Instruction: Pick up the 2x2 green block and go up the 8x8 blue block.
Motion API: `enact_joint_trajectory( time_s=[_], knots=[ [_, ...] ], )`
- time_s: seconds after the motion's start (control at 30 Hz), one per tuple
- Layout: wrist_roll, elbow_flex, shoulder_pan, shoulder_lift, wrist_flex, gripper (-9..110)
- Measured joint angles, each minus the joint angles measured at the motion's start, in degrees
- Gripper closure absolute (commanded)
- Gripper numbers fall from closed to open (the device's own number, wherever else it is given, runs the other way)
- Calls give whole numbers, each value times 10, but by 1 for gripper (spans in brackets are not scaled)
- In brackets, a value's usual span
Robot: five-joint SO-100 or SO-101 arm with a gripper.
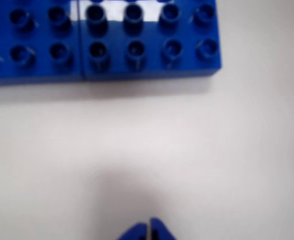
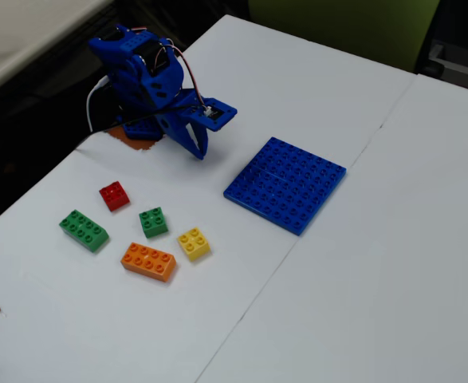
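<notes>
Below-left of gripper [image 2: 199, 152] in fixed view: 2x2 green block [image 2: 154, 222], well apart, untouched among other bricks. Jaws together, empty, per wrist view. 8x8 blue block [image 2: 286, 183] lies ahead of claw. Judgement: reach must swing toward brick cluster first.

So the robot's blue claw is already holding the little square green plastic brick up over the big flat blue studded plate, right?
Not quite. The small square green plastic brick lies on the white table between the small red brick and the small yellow brick, as the fixed view shows. The blue gripper is shut and empty in the wrist view, near the big flat blue studded plate.
</notes>
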Motion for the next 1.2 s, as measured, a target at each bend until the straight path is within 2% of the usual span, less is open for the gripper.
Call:
enact_joint_trajectory(
  time_s=[0.2, 0.43, 0.6, 0.73, 0.93, 1.2],
  knots=[
    [22, -120, 25, -51, 62, 101],
    [57, -479, 44, -391, 201, 100],
    [-5, -671, 128, -620, 258, 94],
    [-90, -702, 201, -723, 238, 91],
    [-186, -708, 305, -815, 160, 80],
    [-147, -708, 339, -888, 22, 75]
  ],
)
